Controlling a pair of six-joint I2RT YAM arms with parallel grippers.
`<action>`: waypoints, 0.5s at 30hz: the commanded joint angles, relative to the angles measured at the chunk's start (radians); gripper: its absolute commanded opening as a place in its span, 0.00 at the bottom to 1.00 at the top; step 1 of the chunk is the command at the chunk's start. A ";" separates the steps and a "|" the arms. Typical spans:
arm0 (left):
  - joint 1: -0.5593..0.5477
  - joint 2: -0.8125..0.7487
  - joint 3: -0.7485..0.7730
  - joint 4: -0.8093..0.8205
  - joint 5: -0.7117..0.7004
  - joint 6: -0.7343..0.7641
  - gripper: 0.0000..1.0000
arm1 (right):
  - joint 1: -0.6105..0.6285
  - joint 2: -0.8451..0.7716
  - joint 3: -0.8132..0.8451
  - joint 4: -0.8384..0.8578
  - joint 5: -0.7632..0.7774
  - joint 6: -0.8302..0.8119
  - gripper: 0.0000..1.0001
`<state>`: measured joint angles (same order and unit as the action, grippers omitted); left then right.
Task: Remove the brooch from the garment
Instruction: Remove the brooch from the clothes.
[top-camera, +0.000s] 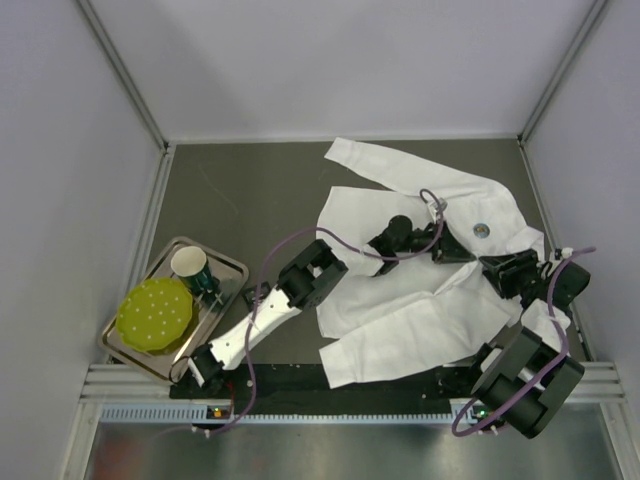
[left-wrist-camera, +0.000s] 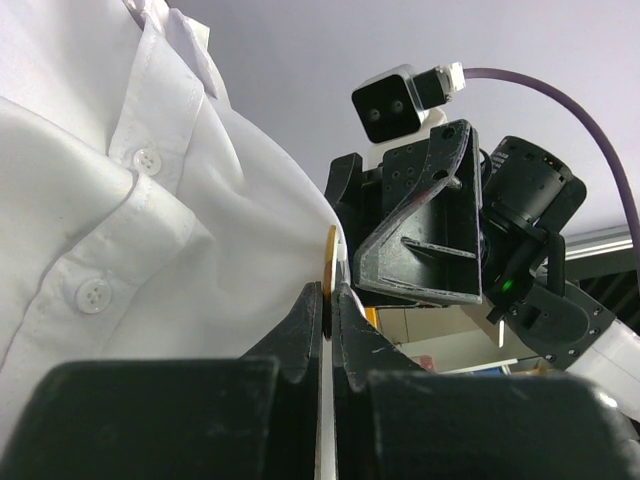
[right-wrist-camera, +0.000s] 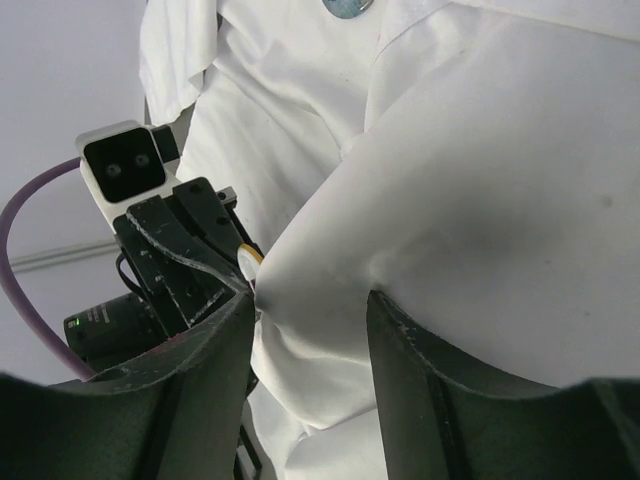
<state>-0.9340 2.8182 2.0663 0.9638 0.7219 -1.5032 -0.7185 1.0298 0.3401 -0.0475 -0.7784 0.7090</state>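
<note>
Overhead, the shirt lies across the right half of the table, with one sleeve running to 11 o'clock and the other to 7 o'clock. The brooch is a small round disc on the chest, just at 1 o'clock from where the two arms meet. The left gripper is pressed together on a raised fold of cloth. A thin gold sliver stands at its tips, perhaps a pin part, though the view is too edge-on to tell. The right gripper faces it from 4 o'clock, its fingers spread and a bulge of shirt filling the gap between them. At 8 o'clock a tray holds a green plate and a cup.
</note>
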 joint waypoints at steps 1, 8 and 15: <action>-0.012 -0.054 0.012 0.030 0.021 0.072 0.00 | -0.009 0.010 0.020 0.038 -0.002 0.004 0.48; -0.014 -0.085 -0.005 0.024 0.014 0.121 0.00 | -0.009 0.018 0.004 0.040 0.007 -0.006 0.40; -0.012 -0.106 -0.020 0.032 0.005 0.144 0.00 | -0.009 0.029 0.002 0.040 0.005 -0.006 0.25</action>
<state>-0.9436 2.8120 2.0502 0.9531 0.7246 -1.3968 -0.7185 1.0447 0.3401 -0.0422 -0.7773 0.7086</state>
